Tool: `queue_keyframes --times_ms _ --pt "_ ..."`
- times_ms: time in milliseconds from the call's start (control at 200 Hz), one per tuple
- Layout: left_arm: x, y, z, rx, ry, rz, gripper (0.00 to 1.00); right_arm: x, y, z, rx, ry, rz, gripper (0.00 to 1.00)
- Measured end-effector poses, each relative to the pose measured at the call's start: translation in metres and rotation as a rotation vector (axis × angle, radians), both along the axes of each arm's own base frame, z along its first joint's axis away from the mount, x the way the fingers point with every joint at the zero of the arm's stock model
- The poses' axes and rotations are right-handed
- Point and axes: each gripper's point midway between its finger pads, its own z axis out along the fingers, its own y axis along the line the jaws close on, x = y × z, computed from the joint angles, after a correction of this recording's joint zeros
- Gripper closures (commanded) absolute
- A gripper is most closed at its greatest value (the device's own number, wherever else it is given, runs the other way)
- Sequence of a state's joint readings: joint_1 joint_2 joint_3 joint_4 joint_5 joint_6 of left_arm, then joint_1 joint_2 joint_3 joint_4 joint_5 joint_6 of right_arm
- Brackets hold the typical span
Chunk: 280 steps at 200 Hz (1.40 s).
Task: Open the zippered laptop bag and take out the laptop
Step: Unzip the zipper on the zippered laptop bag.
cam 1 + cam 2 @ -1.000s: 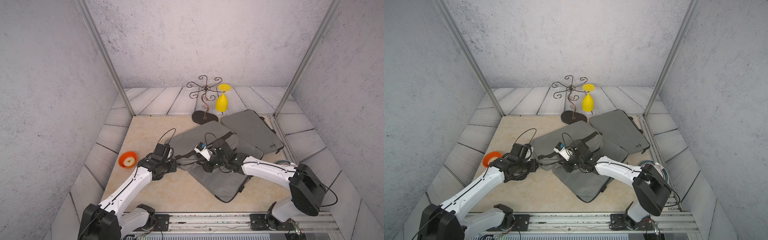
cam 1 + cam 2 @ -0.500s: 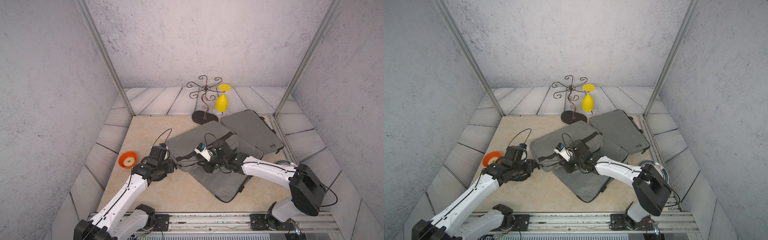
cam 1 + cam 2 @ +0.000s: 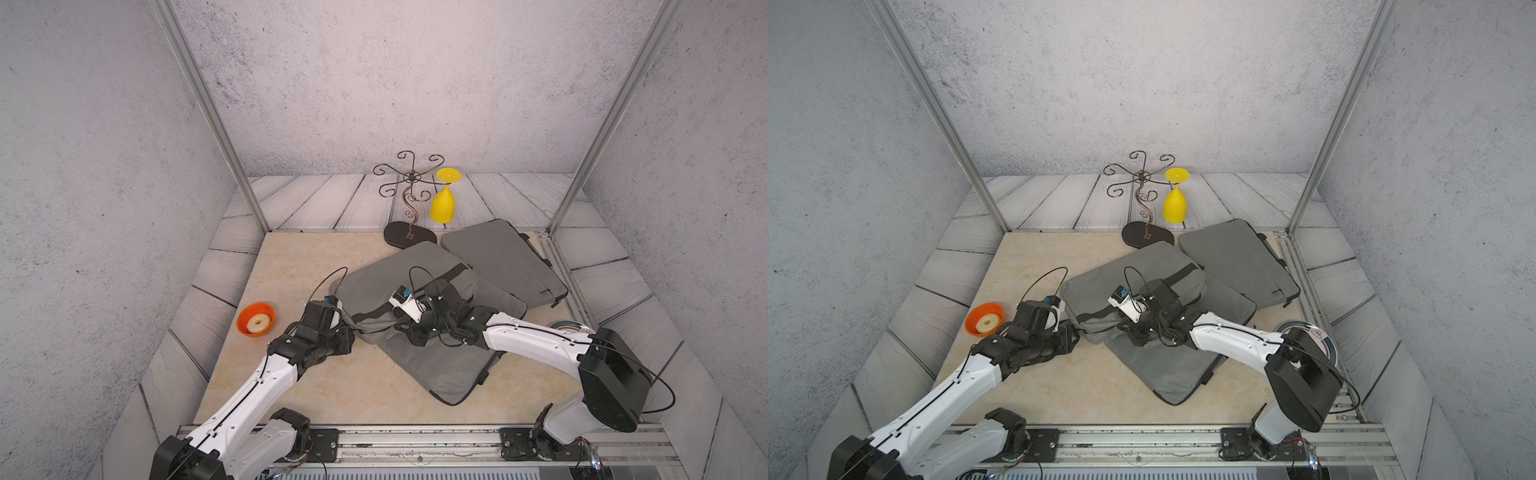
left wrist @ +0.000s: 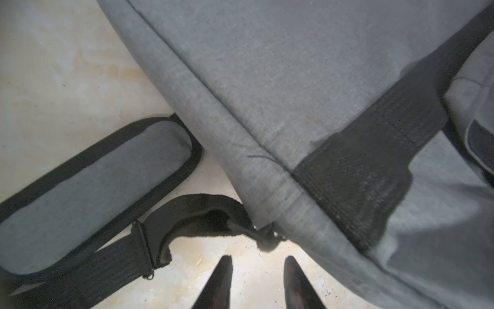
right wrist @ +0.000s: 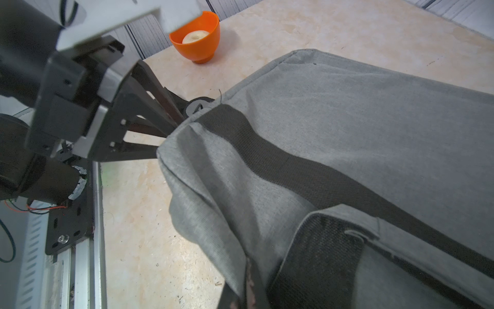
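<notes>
The grey laptop bag [image 3: 399, 274] lies near the middle of the worktop [image 3: 316, 257], its near end resting across a lower grey bag [image 3: 436, 365], with no open seam and no laptop showing in any view. The right end effector [image 5: 247, 286] is clamped on a fold of the bag's fabric beside a black webbing band [image 5: 307, 171], holding that edge up off the worktop. The left end effector [image 4: 257, 267] sits low at the bag's corner, jaws apart with only bare worktop between them. It is aimed at a small dark fitting [image 4: 267, 238] where the padded shoulder strap [image 4: 88, 192] joins the bag; whether that fitting is the zipper pull cannot be told. The step in hand looks to be finding and taking the pull. The left would do well to close squarely on the tab alone, clear of the strap, then draw along the zipper line while the right keeps the fabric taut. A rear grey bag [image 3: 503, 262] lies behind, beside a wire stand [image 3: 409, 199] with a yellow goblet [image 3: 442, 203] hung upside down. An orange bowl [image 3: 255, 319] holding a pale ring [image 3: 259, 322] sits near the left arm. No brand, label or writing can be read on any bag; faint marks on the worktop by the left fingertips are illegible.
</notes>
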<state>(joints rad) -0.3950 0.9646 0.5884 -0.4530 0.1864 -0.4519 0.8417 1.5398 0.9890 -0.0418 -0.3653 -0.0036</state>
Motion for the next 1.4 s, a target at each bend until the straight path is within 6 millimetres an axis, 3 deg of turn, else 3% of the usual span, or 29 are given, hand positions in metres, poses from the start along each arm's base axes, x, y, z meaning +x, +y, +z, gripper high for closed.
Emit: queue_keyframes --times_ms 405,996,1401 --pt "0.015 -0.013 -0.007 -0.039 -0.035 -0.048 0.66 0.0 0.0 -0.001 -0.002 0.003 0.0 1.0" --pt "0.013 -0.017 -0.004 -0.095 -0.064 -0.055 1.0 0.0 -0.001 -0.001 -0.003 0.009 -0.005 1.0" --pt "0.002 -0.019 0.004 -0.151 -0.056 -0.063 1.0 0.001 -0.003 -0.002 -0.006 0.016 -0.013 1.0"
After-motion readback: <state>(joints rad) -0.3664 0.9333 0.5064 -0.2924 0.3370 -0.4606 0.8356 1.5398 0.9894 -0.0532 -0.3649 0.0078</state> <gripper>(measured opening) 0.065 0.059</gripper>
